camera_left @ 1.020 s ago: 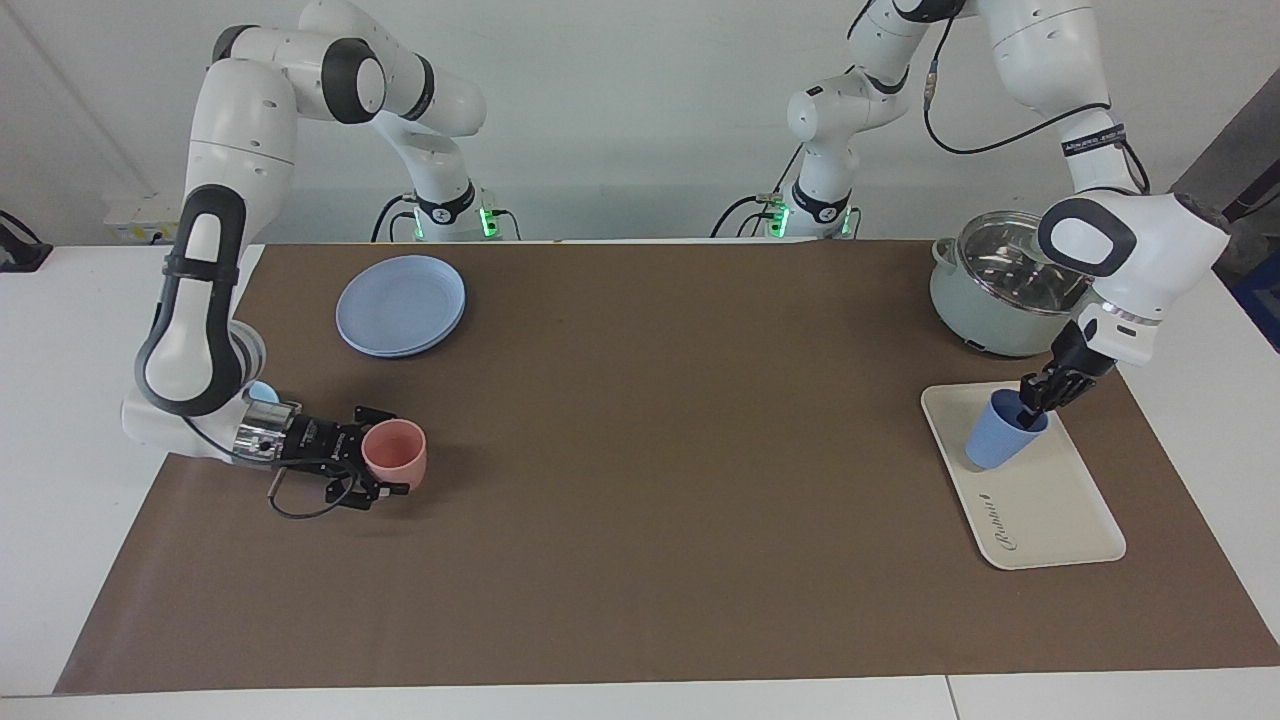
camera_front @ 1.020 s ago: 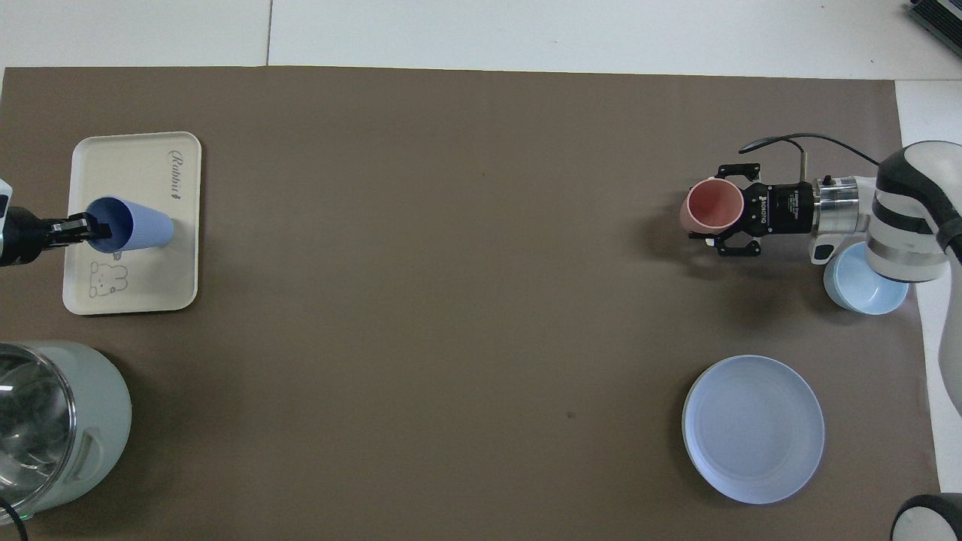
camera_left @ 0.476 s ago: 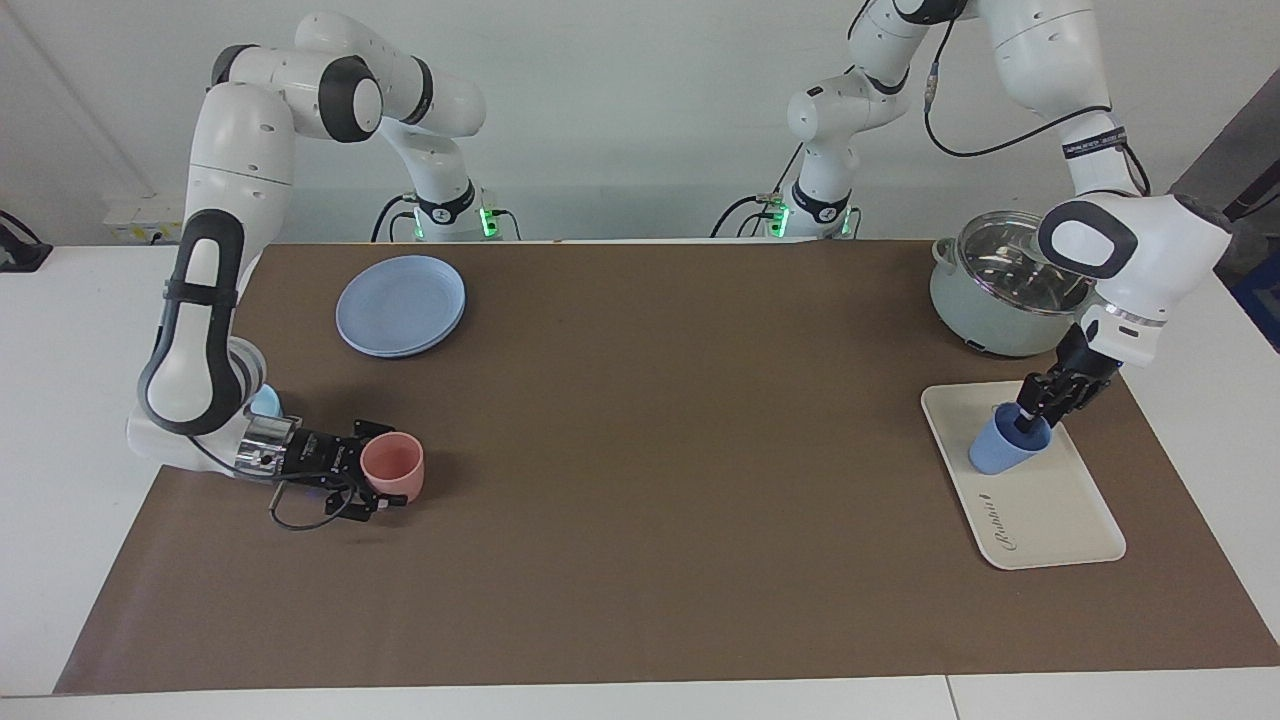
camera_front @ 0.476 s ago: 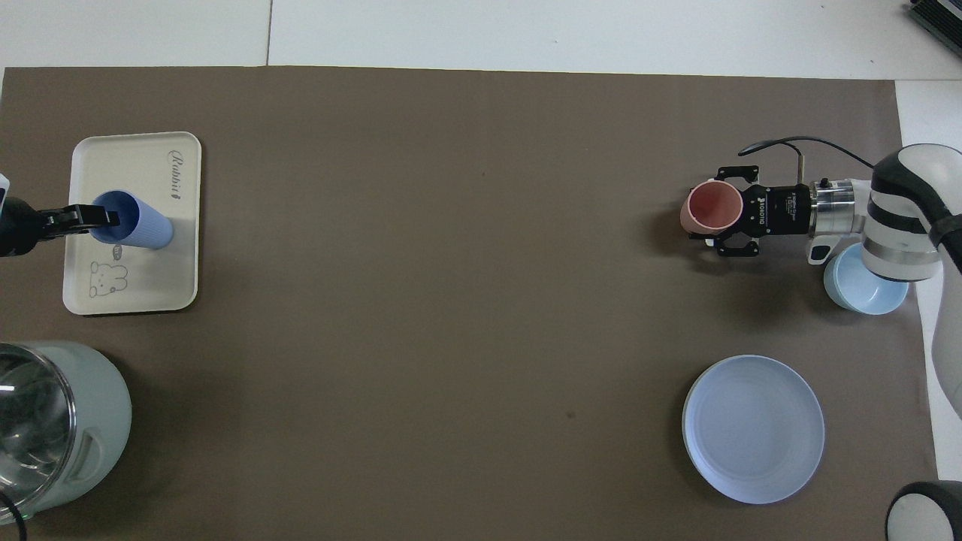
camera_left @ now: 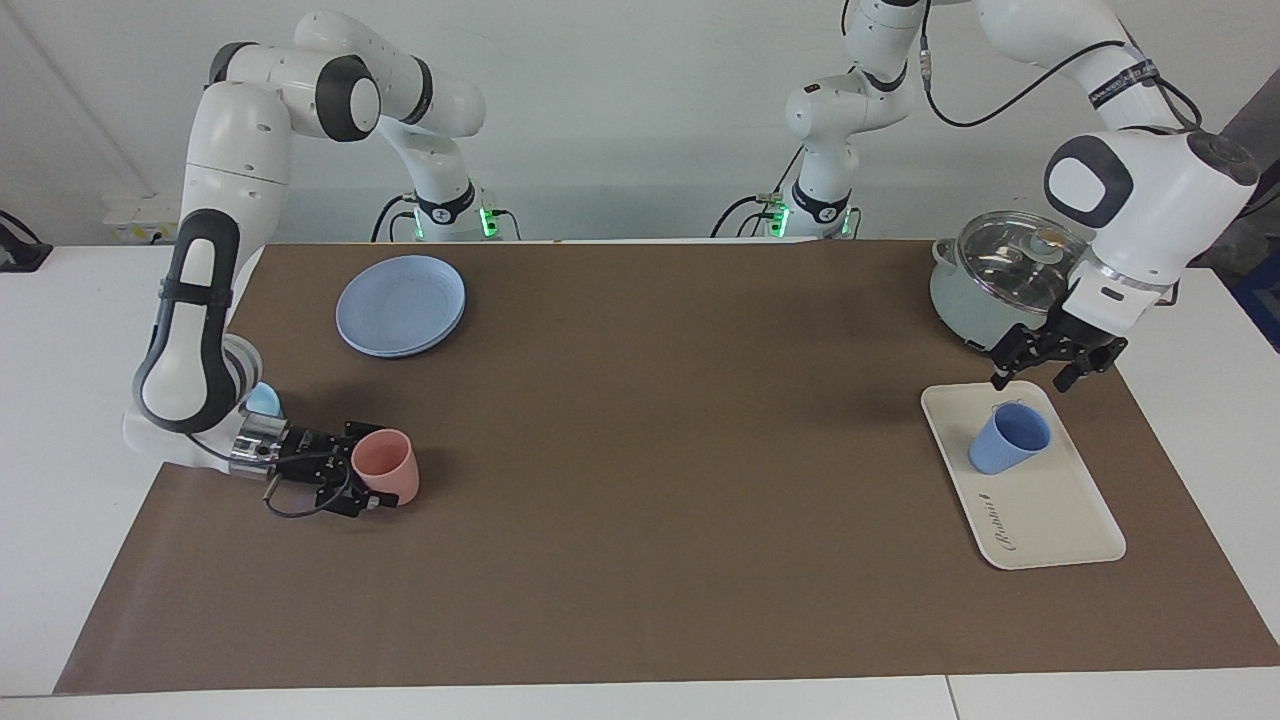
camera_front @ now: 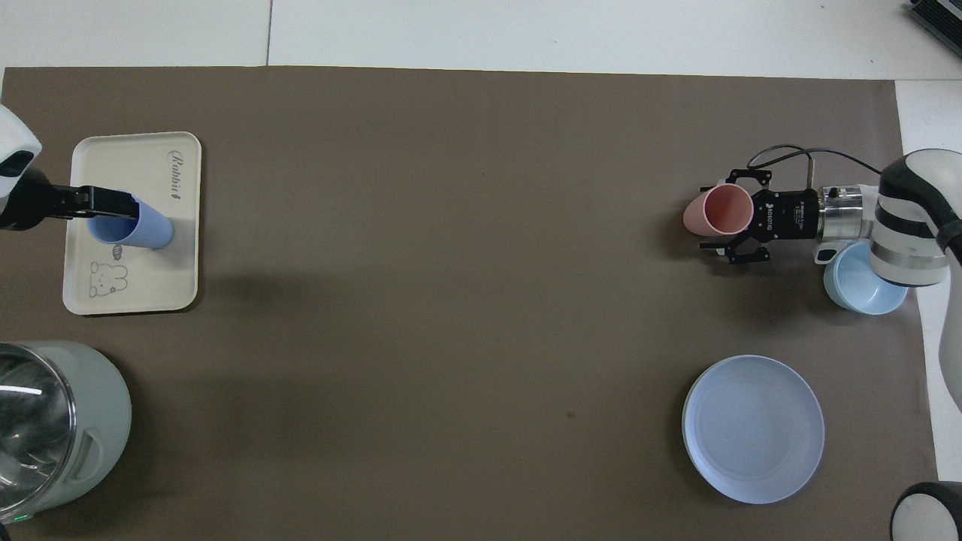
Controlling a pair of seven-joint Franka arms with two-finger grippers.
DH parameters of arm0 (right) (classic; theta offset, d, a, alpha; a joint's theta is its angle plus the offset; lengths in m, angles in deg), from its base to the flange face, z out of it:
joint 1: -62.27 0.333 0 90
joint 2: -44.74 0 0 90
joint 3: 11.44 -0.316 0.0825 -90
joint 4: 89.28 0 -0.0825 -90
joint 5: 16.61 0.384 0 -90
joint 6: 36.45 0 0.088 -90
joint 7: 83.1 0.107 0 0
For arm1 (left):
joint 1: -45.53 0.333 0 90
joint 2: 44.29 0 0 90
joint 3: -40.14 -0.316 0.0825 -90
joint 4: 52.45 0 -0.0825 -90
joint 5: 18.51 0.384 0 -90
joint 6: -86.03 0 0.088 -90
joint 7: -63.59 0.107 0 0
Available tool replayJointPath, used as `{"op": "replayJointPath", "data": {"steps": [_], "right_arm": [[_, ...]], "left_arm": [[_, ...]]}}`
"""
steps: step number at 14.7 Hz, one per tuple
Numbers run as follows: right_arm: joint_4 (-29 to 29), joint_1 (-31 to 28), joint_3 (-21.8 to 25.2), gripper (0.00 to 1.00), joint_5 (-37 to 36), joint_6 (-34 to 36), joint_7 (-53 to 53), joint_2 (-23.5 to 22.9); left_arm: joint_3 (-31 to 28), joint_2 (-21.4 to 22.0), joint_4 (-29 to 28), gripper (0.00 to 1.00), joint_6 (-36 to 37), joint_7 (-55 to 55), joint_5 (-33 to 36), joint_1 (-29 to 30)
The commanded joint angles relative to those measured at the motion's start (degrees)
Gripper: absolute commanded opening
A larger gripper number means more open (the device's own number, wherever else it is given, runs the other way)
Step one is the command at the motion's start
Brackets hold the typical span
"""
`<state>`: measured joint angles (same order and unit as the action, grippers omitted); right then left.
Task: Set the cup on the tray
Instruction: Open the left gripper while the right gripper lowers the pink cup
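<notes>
Cup: periwinkle-blue plastic tumbler (camera_left: pixel 1009 437) stands upright on the cream rectangular tray (camera_left: pixel 1050 510).
Left gripper (camera_left: pixel 1045 365): spread open, empty, above the tray; the overhead view makes it seem touching.
Right gripper (camera_left: pixel 365 478): open around the salmon-pink tumbler (camera_left: pixel 385 466).

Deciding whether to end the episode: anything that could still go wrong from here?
The cup stands on the tray, and the open left gripper hangs well above its rim; its retreat is unlikely to clip it. The right gripper, around the pink tumbler, might drag or tip it toward the light-blue bowl.

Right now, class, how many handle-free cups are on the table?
2. The blue cup stands on the tray; the pink cup sits on the mat between the right claw's fingers. None seems hidden.
</notes>
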<state>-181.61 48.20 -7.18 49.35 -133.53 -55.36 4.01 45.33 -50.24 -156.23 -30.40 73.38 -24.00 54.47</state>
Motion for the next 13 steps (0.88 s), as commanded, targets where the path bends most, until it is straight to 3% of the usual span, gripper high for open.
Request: {"op": "replayJointPath", "data": {"steps": [1,9,13], "right_arm": [[-2.07,-0.61,0.13,0.99,-2.32,-1.26,-1.81,2.58],[-2.15,-0.96,1.8,0.99,-13.99,-6.97,-4.0,8.28],[-2.15,-1.05,3.12,0.99,-23.92,-6.98,-10.22,13.03]], "left_arm": [[-0.62,4.27,-0.81,1.0,6.1,-5.21,2.24,-4.71],[-0.53,12.1,-0.29,1.0,19.31,-8.81,4.53,-13.24],[-1.23,8.87,9.09,1.0,23.61,-8.83,3.82,-12.02]]}}
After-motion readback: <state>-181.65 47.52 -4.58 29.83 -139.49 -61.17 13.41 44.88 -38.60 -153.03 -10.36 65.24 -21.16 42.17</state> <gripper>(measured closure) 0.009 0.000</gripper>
